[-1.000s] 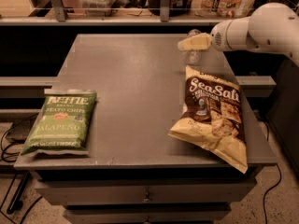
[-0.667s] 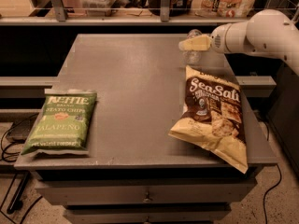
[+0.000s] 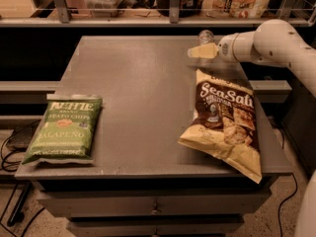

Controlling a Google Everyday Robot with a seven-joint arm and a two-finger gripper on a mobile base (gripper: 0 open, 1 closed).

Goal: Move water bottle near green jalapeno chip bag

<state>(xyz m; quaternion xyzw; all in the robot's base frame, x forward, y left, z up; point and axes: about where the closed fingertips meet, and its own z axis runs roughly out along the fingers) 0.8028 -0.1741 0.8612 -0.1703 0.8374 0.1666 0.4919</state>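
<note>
Small clear crinkled plastic water bottle (image 3: 206, 34) near far edge, toward right, touching or just behind pale gripper (image 3: 201, 51); hold on it: cannot tell. Flat green jalapeno chip bag (image 3: 65, 129) at near-left corner. Risk: off-centre nudge tipping bottle over far edge.

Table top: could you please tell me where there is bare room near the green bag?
Bare table lies between green chip bag and Sea Salt bag. Crowded far right: the gripper by the water bottle.

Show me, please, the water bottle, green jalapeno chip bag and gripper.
water bottle (image 3: 206, 35), camera view, upper body
green jalapeno chip bag (image 3: 64, 130), camera view, bag's middle
gripper (image 3: 194, 52), camera view, tip beside the water bottle
</note>
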